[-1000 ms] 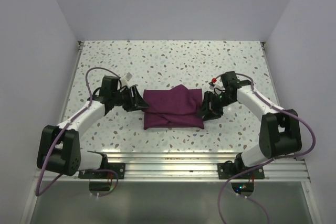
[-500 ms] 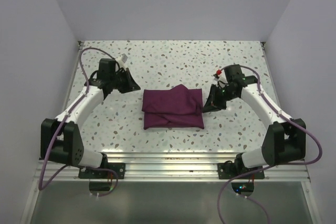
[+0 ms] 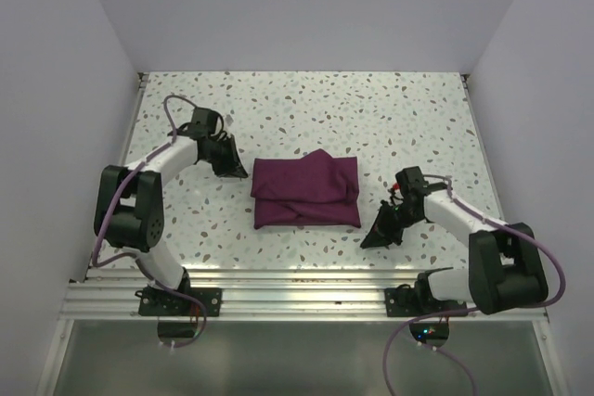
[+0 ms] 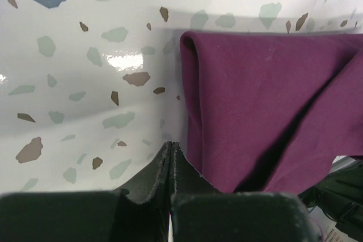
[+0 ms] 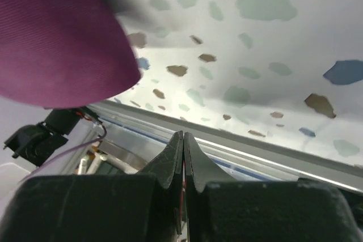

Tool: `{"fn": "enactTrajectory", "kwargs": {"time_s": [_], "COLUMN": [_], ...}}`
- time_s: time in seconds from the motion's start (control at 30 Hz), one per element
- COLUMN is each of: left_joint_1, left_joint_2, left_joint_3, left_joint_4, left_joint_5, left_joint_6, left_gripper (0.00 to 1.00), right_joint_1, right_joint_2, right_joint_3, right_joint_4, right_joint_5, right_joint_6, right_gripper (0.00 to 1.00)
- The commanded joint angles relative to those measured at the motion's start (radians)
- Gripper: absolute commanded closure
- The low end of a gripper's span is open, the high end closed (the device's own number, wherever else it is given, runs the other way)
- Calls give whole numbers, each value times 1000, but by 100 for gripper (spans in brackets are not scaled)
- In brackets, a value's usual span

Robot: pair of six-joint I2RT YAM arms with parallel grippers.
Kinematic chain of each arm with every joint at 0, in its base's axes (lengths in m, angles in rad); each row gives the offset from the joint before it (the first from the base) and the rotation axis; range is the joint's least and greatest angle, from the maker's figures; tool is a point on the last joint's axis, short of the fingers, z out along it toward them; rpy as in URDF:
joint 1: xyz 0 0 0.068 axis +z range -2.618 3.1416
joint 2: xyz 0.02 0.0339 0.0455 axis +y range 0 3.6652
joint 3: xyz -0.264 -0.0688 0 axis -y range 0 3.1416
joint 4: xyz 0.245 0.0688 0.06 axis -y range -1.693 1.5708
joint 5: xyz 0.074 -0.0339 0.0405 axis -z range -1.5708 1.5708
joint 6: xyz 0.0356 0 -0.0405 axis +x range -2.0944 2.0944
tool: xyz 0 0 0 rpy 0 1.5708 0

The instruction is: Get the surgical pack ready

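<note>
— So, what's where?
— The left gripper (image 3: pixel 227 162) is clenched on nothing, its tip just beside the left edge of the folded purple pack (image 3: pixel 306 194), which lies in the middle of the counter (image 3: pixel 325 108). The right gripper (image 3: pixel 374 236) is also clenched and empty, low near the pack's front right corner, apart from it.
— What could go wrong?
— I'd guess a closed tip nudging sideways could slide the pack or drag a loose fold open. What's inside is hidden.
</note>
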Motion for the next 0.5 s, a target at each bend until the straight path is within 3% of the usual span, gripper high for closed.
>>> {"fn": "enactTrajectory", "kwargs": {"time_s": [0.0, 0.1, 0.13, 0.23, 0.47], "left_joint_1": [-3, -3, -3, -1, -3], "left_joint_2": [-69, -110, -115, -130, -182], "left_joint_3": [-15, 15, 29, 60, 62], "left_joint_4": [-1, 35, 34, 57, 72], "left_joint_5": [-10, -1, -7, -12, -22], "left_joint_6": [18, 49, 58, 67, 52], "left_gripper": [100, 99, 91, 81, 79], "right_joint_1": [4, 4, 6, 12, 35], "right_joint_2": [-3, 14, 25, 40, 177], "right_joint_3": [-81, -151, -170, -214, -202], "right_joint_4": [184, 310, 350, 469, 680], "right_joint_5": [-46, -61, -56, -47, -43], "right_joint_6": [191, 300, 326, 441, 610], "right_gripper": [100, 100, 100, 100, 100]}}
